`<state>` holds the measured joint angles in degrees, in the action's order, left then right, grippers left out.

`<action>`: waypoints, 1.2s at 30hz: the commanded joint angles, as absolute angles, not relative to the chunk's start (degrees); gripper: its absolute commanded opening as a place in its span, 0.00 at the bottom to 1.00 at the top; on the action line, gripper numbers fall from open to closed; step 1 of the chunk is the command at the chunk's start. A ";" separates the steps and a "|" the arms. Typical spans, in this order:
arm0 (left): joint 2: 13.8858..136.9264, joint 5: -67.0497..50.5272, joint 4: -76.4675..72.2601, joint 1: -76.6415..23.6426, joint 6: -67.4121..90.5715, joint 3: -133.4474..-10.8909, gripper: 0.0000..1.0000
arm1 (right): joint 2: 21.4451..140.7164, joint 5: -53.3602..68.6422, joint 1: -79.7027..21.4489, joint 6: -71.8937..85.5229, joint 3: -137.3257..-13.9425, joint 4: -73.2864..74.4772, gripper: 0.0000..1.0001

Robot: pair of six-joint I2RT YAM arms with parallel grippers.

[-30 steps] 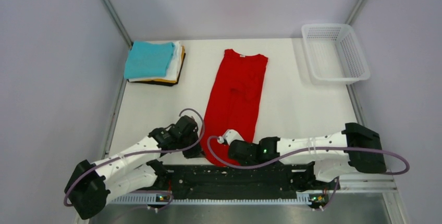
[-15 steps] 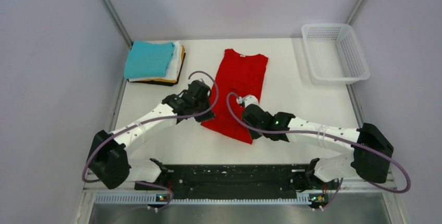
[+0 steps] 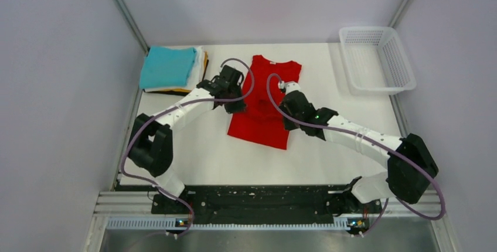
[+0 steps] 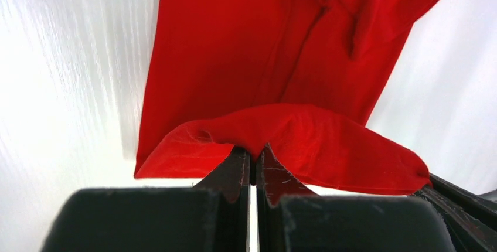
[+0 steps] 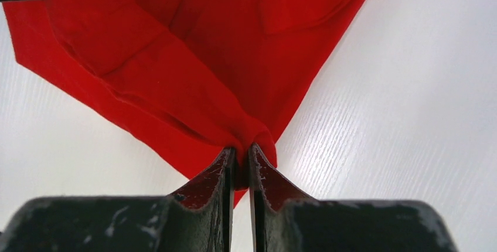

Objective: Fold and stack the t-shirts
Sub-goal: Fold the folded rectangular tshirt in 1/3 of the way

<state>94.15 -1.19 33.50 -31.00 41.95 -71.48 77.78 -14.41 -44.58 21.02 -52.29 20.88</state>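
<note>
The red t-shirt (image 3: 266,96) lies in the middle of the table, its bottom part doubled up over its middle. My left gripper (image 3: 234,104) is shut on the shirt's left hem corner; in the left wrist view the red cloth (image 4: 305,135) bunches between the closed tips (image 4: 253,153). My right gripper (image 3: 288,111) is shut on the right hem corner, with red cloth (image 5: 176,76) pinched at its tips (image 5: 241,149). A stack of folded t-shirts (image 3: 171,69), teal on top over white, yellow-orange and dark ones, sits at the back left.
A white mesh basket (image 3: 376,58) stands at the back right corner. Grey walls close in the table on the left, right and back. The arms' bases sit on a black rail (image 3: 258,200) at the near edge.
Both grippers have carried the shirt's bottom hem from the near edge toward the collar, doubling the shirt over itself. Both arms now reach out over the table's middle.
</note>
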 commanded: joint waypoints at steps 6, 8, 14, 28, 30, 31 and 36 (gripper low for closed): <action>101.96 -3.25 36.22 -27.97 36.27 -81.03 0.00 | 84.79 -11.67 -39.53 17.79 -57.12 15.50 0.13; 103.64 -3.25 36.26 -27.67 35.68 -82.27 0.00 | 86.40 -11.84 -38.77 17.88 -57.83 15.28 0.13; 108.27 -2.54 36.89 -27.07 34.25 -86.13 0.02 | 89.44 -12.98 -37.61 17.97 -59.42 15.20 0.13; 114.41 -5.28 36.72 -23.96 35.51 -95.94 0.77 | 97.47 -20.10 -33.98 17.68 -66.51 14.35 0.62; 113.09 -4.37 36.41 -23.53 35.93 -96.60 0.90 | 96.57 -21.56 -33.98 17.66 -67.44 14.40 0.73; 112.27 -4.23 36.39 -23.35 36.13 -96.67 0.92 | 96.04 -21.69 -33.98 17.71 -67.69 14.48 0.81; 105.96 -3.02 35.98 -23.00 35.91 -91.06 0.99 | 92.94 -20.82 -34.00 18.71 -66.53 16.77 0.99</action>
